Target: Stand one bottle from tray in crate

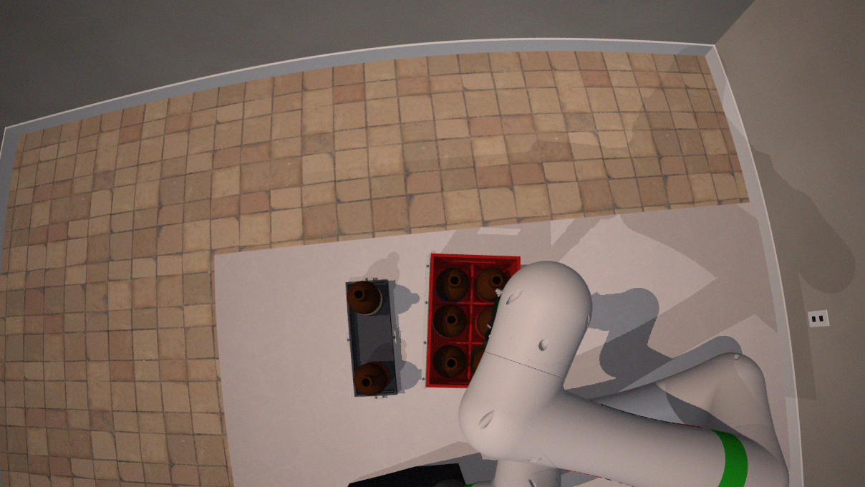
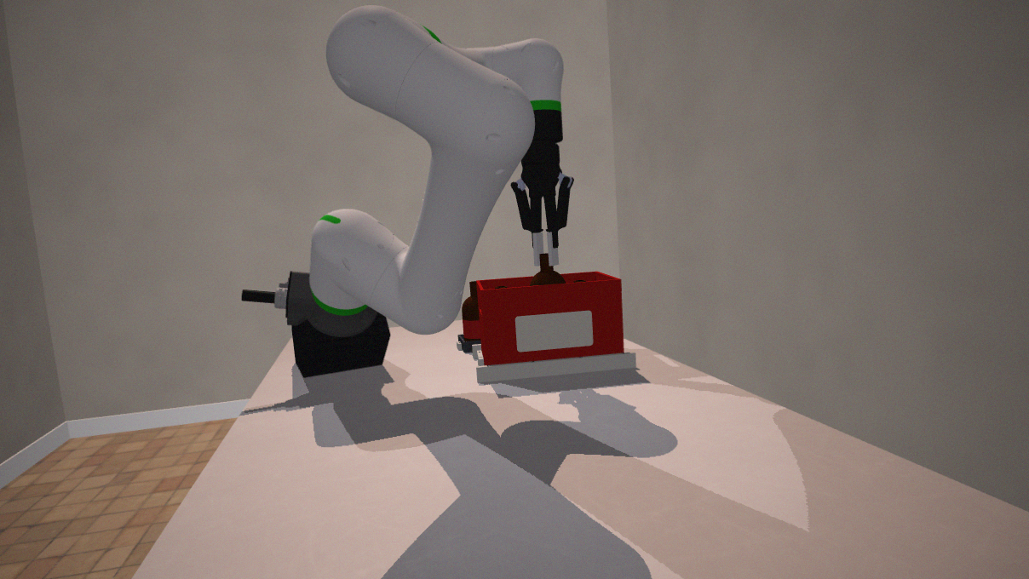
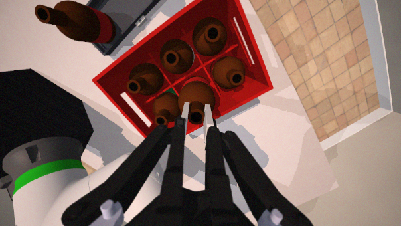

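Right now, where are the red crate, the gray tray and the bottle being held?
red crate (image 2: 608, 316), exterior view, front wall.
gray tray (image 1: 371, 339), top view, bare floor.
held bottle (image 3: 196, 94), wrist view, shoulder.

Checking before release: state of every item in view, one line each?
gripper: shut on the neck of the held bottle.
held bottle: upright, partly down in a middle crate cell, not released.
other five crate bottles: standing, one per cell.
crate: level on the table, not held.
tray: level, middle spot bare.
two tray bottles: upright at the tray's ends.
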Available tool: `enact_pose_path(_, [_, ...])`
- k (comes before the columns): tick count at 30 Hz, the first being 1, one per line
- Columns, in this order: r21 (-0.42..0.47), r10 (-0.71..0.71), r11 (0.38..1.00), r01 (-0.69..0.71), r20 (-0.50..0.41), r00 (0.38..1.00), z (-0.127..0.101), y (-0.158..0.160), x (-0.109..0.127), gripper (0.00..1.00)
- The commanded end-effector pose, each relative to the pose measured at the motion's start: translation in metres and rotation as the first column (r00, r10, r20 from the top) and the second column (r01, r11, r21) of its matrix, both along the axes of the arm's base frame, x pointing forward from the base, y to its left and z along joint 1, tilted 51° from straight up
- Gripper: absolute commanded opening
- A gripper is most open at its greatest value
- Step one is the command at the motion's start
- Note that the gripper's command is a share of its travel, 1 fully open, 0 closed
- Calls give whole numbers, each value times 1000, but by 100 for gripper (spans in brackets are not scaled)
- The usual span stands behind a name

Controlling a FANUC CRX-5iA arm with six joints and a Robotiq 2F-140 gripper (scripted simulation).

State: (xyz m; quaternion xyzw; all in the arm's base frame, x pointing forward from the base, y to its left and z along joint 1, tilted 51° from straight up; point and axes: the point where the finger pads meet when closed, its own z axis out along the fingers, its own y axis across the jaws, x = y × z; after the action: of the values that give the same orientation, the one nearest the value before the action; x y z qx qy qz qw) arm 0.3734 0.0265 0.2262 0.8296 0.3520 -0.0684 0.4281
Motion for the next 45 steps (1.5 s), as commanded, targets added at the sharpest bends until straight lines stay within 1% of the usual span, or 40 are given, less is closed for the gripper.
enact_pose_path(1, [0, 0, 1000, 0, 0, 1000, -2, -2, 1, 0])
enact_pose_path(15, [0, 0, 1000, 0, 0, 1000, -5, -6, 2, 0])
enact_pose_path(45, [0, 0, 1000, 0, 0, 1000, -6, -7, 2, 0])
